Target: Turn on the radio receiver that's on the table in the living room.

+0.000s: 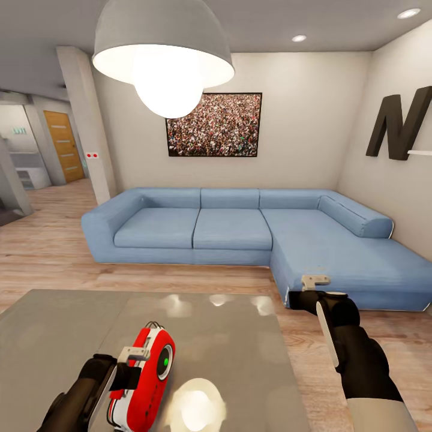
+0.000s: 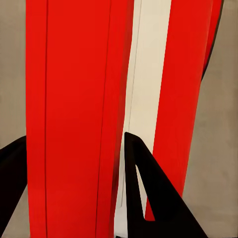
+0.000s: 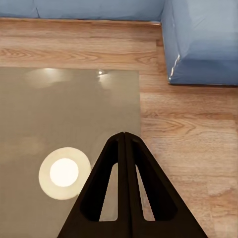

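The red radio receiver (image 1: 147,378) with white sides and a green-centred dial stands tilted at the near part of the grey glossy table (image 1: 234,342). My left gripper (image 1: 133,362) is shut on it from the left. In the left wrist view, the black fingers (image 2: 148,198) straddle the radio's red body (image 2: 74,99), with the grey table top behind. My right gripper (image 1: 315,281) hangs shut and holds nothing, above the table's right edge. In the right wrist view, the right gripper (image 3: 124,135) has its fingers pressed together over the table (image 3: 59,109).
A blue L-shaped sofa (image 1: 240,228) stands beyond the table on the light wood floor (image 1: 48,252). A white dome pendant lamp (image 1: 162,54) hangs close overhead. A dark letter N (image 1: 402,123) is on the right wall. A corridor opens at the left.
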Controlling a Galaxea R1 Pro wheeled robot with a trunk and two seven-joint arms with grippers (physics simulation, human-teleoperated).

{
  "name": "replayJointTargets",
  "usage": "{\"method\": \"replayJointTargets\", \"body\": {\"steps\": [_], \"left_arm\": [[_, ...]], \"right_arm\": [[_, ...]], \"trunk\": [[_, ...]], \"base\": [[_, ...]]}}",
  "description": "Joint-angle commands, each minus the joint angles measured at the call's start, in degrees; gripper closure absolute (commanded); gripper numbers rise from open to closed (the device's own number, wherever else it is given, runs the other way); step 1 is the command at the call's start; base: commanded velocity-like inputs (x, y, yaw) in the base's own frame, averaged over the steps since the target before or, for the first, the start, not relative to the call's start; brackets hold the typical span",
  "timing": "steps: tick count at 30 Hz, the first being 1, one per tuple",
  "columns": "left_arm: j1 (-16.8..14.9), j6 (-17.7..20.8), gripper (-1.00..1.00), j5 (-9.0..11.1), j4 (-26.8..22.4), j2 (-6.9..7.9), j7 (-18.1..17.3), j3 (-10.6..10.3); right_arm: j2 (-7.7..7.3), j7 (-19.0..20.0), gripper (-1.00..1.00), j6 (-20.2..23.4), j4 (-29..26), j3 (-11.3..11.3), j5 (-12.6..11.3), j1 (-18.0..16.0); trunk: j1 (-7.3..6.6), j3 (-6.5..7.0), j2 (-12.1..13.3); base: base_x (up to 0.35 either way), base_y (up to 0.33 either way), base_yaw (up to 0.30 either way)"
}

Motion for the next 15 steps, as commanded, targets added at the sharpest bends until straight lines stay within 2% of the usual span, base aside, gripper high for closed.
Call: {"method": "replayJointTargets", "body": {"steps": [1,15], "left_arm": [[-0.01,-0.02,1.0,0.14,-0.01,0.0,-0.01,0.01],[-0.01,-0.14,1.0,0.15,0.12,0.0,-0.01,-0.05]], "right_arm": [[-0.01,0.0,1.0,0.0,0.0,0.0,0.0,0.0],[-0.07,0.0,1.0,-0.09,0.44,0.0,0.01,0.0]], "trunk": [[0.0,0.0,0.0],[0.0,0.0,0.0]], "base": [[0.0,0.0,0.0],[0.0,0.0,0.0]]}}
